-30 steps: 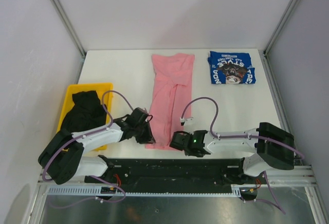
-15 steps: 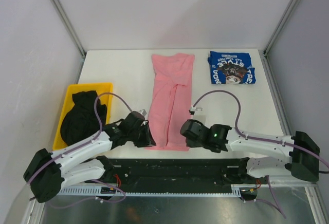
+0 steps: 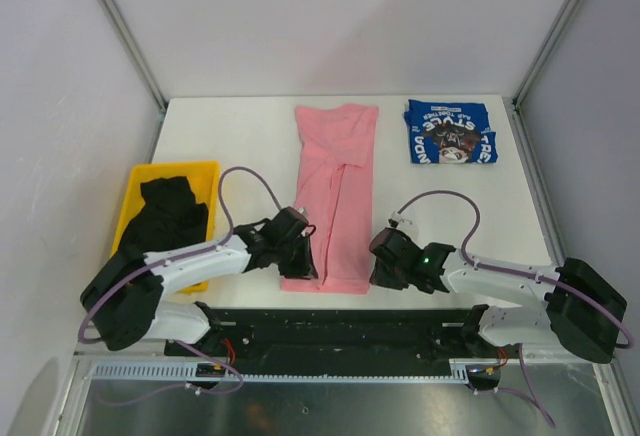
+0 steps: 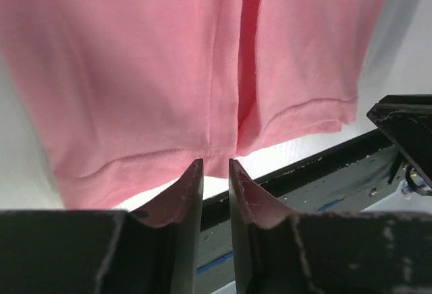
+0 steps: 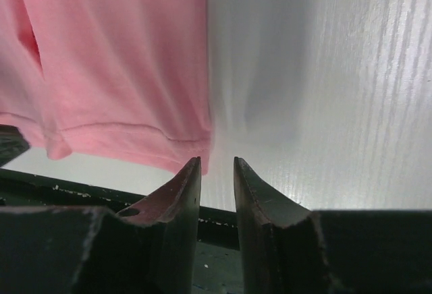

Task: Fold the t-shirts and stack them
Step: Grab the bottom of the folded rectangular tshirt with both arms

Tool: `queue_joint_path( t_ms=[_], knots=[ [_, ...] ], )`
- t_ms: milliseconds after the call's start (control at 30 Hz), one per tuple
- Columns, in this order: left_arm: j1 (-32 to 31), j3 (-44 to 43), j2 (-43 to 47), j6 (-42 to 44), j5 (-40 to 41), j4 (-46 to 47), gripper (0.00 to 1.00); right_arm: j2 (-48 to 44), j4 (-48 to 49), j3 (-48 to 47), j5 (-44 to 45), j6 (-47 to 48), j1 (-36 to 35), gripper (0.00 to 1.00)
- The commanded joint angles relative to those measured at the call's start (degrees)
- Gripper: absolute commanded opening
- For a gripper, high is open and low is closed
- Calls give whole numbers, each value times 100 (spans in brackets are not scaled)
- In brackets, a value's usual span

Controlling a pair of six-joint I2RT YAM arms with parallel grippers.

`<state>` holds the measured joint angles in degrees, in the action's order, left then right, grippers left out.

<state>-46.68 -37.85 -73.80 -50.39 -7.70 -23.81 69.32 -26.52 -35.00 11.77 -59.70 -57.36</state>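
The pink t-shirt (image 3: pixel 335 191) lies as a long narrow strip down the middle of the white table, its hem (image 4: pixel 202 152) at the near edge. My left gripper (image 3: pixel 303 259) sits at the hem's left part. In the left wrist view its tips (image 4: pixel 216 161) stand a little apart just short of the hem, with nothing between them. My right gripper (image 3: pixel 378 259) is at the hem's right corner (image 5: pixel 199 152), open (image 5: pixel 217 159) over bare table. The blue t-shirt (image 3: pixel 450 132) lies folded at the far right. Black t-shirts (image 3: pixel 165 214) fill the yellow bin.
The yellow bin (image 3: pixel 136 178) stands at the table's left edge beside my left arm. The black mounting rail (image 3: pixel 340 326) runs along the near edge just below the pink hem. Metal frame posts (image 3: pixel 125 31) rise at the back corners.
My right gripper has gone from shut to open, off the pink hem's right corner. The left gripper has slid right along the hem. The hem still lies flat.
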Motion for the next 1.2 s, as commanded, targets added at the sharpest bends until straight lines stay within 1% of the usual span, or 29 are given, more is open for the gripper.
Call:
queue_joint_path(
  t_ms=[0,167,400,567,700,767,833,933,967,1033,1167],
  knots=[
    [-244,-83,-402,86,-51,481,26,-103,622,215,-311,-300,76,32],
    [-430,60,-736,-5,-106,690,25,-82,948,493,-466,-481,82,35],
    [-469,223,-737,-105,-146,705,25,107,1342,740,-646,-648,62,36],
    [-476,280,-650,-131,-152,700,25,187,1394,774,-627,-761,-30,36],
    [-475,313,-615,-151,-177,694,25,210,1158,776,-540,-846,-46,34],
    [-479,330,-582,-161,-191,698,25,219,1066,780,-499,-867,-53,30],
    [-475,333,-526,-157,-226,695,25,206,1045,797,-493,-867,-59,22],
    [-480,253,-303,-107,-315,625,24,192,1041,801,-494,-880,-75,6],
    [-477,199,-157,-100,-326,536,25,181,1025,802,-493,-874,-78,3],
    [-477,87,240,-89,-257,259,28,124,931,817,-463,-871,-85,1],
    [-345,32,1164,-104,161,-494,34,-127,816,998,-448,-882,-98,0]
  ],
)
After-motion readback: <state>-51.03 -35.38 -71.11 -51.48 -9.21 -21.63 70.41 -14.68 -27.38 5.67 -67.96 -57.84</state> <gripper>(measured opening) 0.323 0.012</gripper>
